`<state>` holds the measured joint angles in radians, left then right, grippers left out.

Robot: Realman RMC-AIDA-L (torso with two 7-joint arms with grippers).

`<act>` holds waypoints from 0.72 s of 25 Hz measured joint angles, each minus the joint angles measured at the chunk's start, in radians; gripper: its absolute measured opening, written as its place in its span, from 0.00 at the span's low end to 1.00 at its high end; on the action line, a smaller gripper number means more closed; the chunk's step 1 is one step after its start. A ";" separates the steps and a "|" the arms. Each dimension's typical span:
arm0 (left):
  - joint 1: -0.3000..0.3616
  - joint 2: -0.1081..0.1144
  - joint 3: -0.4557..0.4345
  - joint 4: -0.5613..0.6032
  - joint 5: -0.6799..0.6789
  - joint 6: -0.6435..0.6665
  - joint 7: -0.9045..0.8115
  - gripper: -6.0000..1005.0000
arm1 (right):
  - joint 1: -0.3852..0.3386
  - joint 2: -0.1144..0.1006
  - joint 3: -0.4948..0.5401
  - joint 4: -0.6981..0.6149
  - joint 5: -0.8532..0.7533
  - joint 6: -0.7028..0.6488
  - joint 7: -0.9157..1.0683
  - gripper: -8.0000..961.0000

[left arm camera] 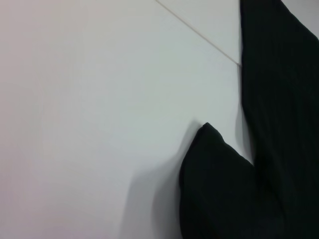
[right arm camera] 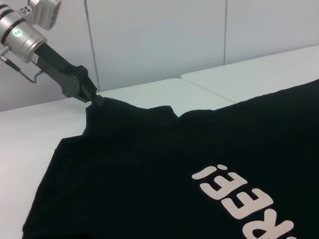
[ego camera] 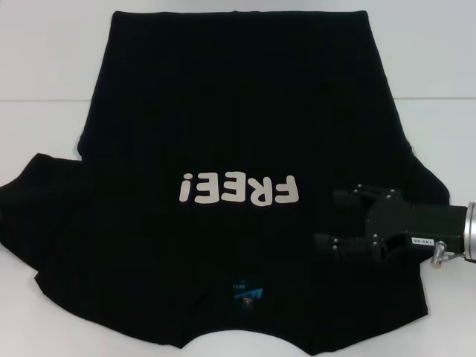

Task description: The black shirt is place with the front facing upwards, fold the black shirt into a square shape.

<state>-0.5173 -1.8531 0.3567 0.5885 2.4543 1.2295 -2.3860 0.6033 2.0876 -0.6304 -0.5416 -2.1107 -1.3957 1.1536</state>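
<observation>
**Label end of shirt nearest; face up, right sleeve already folded in**

Lying flat on white table, hem at the far side, neck toward the robot. Print showing and reading upside down from the head view, so front side is up as required. Body spread smooth. Left sleeve splayed outward onto bare table.

Right gripper reaching in from the right, low over the right half of the shirt, just beside the end of the print. Fingers spread wide, nothing between them. Cannot tell whether the tips touch the cloth. Judged to be lined up there either to pin the body down or to take a pinch for a side fold.

Left gripper out of the head view; seen from the right wrist view at the far edge of the shirt, tips closed on a corner of cloth, with a small peak raised at the pinch. Looks like the left sleeve or shoulder edge; not certain which. Left wrist view shows only the sleeve tip and table, no fingers.

Judgement: grasp stage of the next fold. Pinch at an outer corner makes sense for carrying that side inward over the body. Risk: thin pinch slipping, or cloth dragging and wrinkling if the body is not held.
</observation>
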 joint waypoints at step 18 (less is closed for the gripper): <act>-0.161 -0.093 0.128 0.176 0.004 0.152 -0.016 0.01 | -0.004 0.000 -0.005 0.007 -0.004 0.002 0.001 0.98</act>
<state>-0.6786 -1.9462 0.4847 0.7640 2.4587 1.3816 -2.4017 0.5990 2.0879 -0.6350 -0.5341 -2.1145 -1.3941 1.1544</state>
